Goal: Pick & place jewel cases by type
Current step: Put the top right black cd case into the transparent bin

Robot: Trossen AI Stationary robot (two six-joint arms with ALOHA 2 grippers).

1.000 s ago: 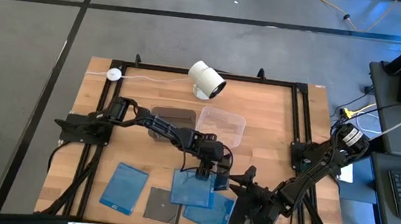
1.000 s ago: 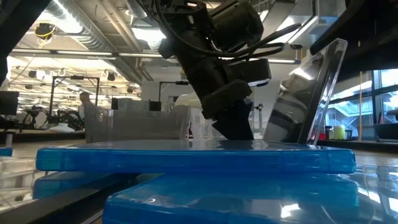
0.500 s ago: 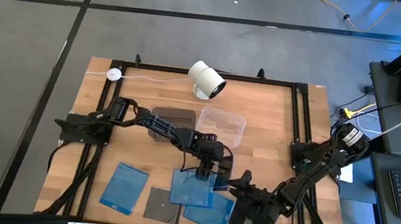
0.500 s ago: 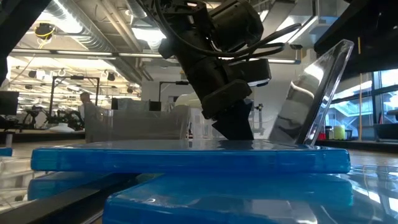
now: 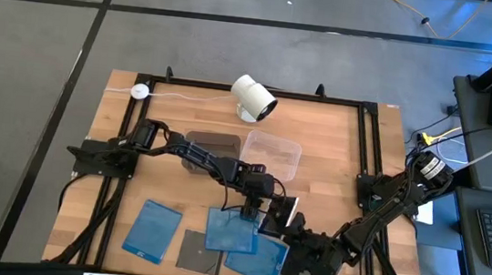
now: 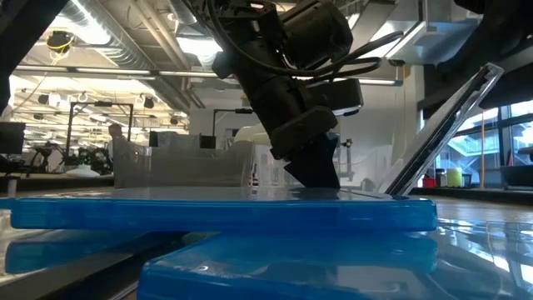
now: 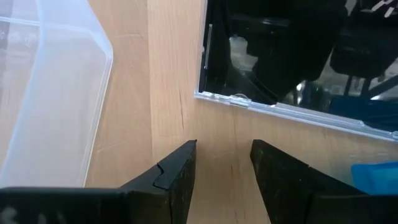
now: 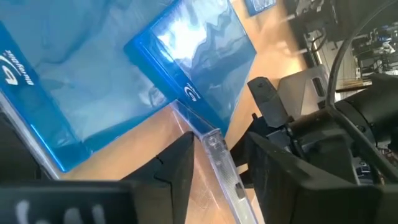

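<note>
While the right gripper point(image 5: 293, 227) sits at the front-centre of the table point(image 5: 332, 188), its fingers point(image 8: 180, 163) are closing on the edge of a clear case point(image 5: 278, 213), which is tilted up on edge w/ one side resting on the wood. Low view shows this case point(image 6: 441, 125) leaning at a steep angle, just beyond the top blue case point(image 6: 225, 211).

Left gripper point(image 5: 251, 213) is just beside the clear case, pointing down at the table; fingers point(image 7: 177, 177) stand apart w/ nothing between them, bare wood in the gap. Left wrist view shows the clear case point(image 7: 292, 62) just ahead of the fingertips.

Other cases, front of table:
- blue case point(image 5: 152, 230), front-left, flat, apart from the rest.
- dark case point(image 5: 198, 252), flat, between the blue ones.
- blue case point(image 5: 232, 230), centre, partly overlapping another blue case point(image 5: 256, 259).

Two tubs at table centre: a dark one point(image 5: 211, 149) and a clear one point(image 5: 273, 154), side by side. White lamp point(image 5: 254, 97) stands at the rear edge.
</note>
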